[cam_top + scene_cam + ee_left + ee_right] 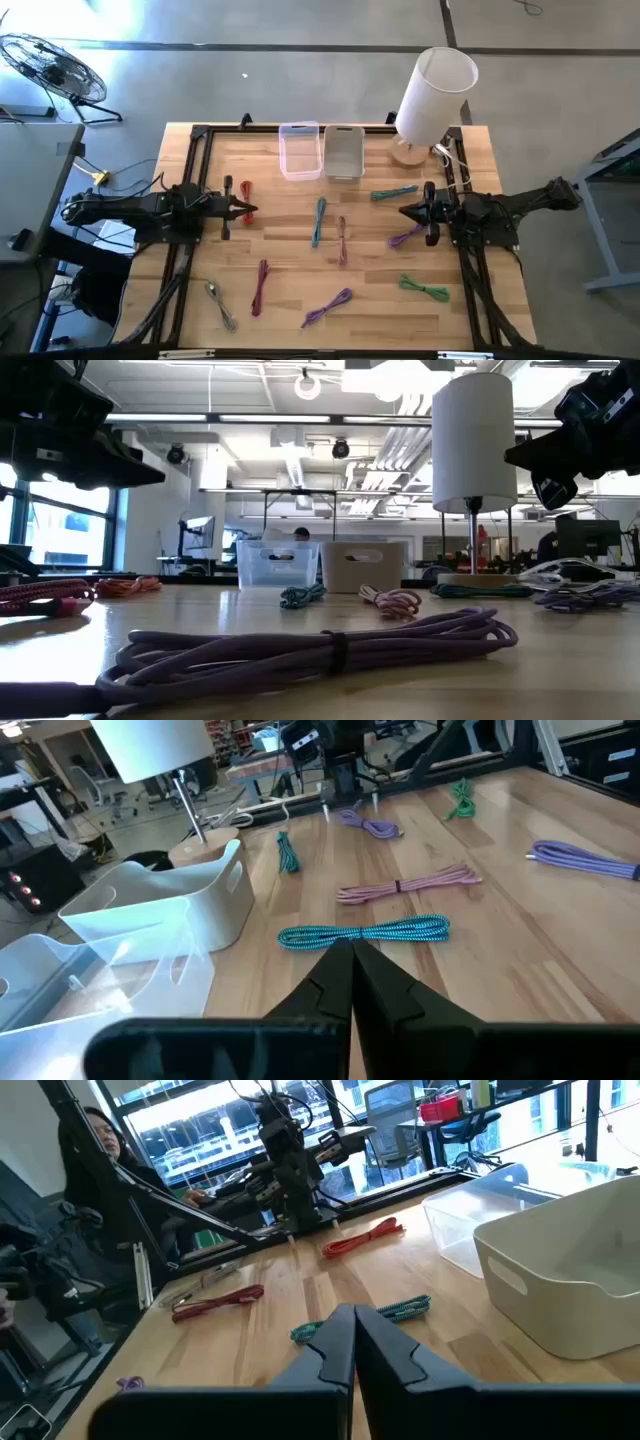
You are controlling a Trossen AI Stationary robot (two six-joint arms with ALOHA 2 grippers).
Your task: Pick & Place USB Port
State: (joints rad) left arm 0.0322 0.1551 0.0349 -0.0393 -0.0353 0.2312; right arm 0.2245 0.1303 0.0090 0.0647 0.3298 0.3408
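Observation:
Several coiled USB cables lie flat on the wooden table: teal (318, 220), pink (341, 240), blue-green (393, 193), orange-red (246, 189), dark red (261, 286), green (424, 288), and two purple ones (405, 236) (327, 307). A clear bin (299, 150) and a white bin (343, 152) stand at the far edge. My left gripper (250, 210) is shut and empty above the table's left side, pointing right. My right gripper (405, 211) is shut and empty on the right side, pointing left, well above the purple cable. Their closed fingertips show in the wrist views (352, 955) (353, 1320).
A white lamp (430, 95) on a wooden base stands at the far right corner, its cord trailing near my right arm. A grey cable (220, 303) lies near the front left. A person (100, 1130) shows beyond the table's left side. Bare wood lies between the cables.

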